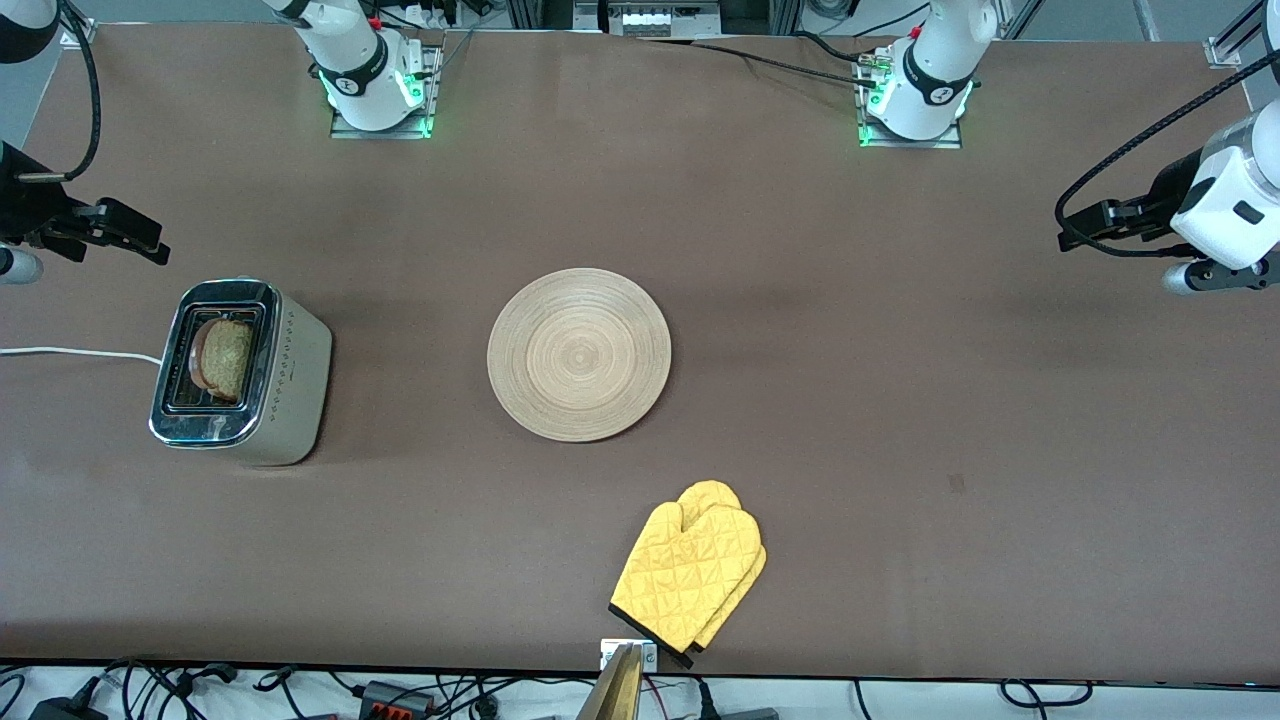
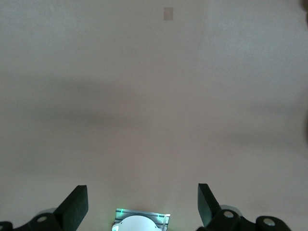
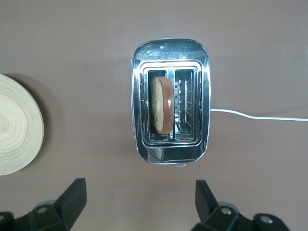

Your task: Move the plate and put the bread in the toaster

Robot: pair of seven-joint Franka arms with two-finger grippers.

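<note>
The toaster stands toward the right arm's end of the table, chrome top up. The bread stands in one of its slots, its top edge showing; the right wrist view shows the bread in the toaster too. The plate lies flat and bare at mid-table; its edge shows in the right wrist view. My right gripper is open and empty, up over the table beside the toaster. My left gripper is open and empty over bare table at the left arm's end.
A yellow oven mitt lies near the table's front edge, nearer to the camera than the plate. The toaster's white cord runs off the right arm's end of the table. The left arm's base shows in the left wrist view.
</note>
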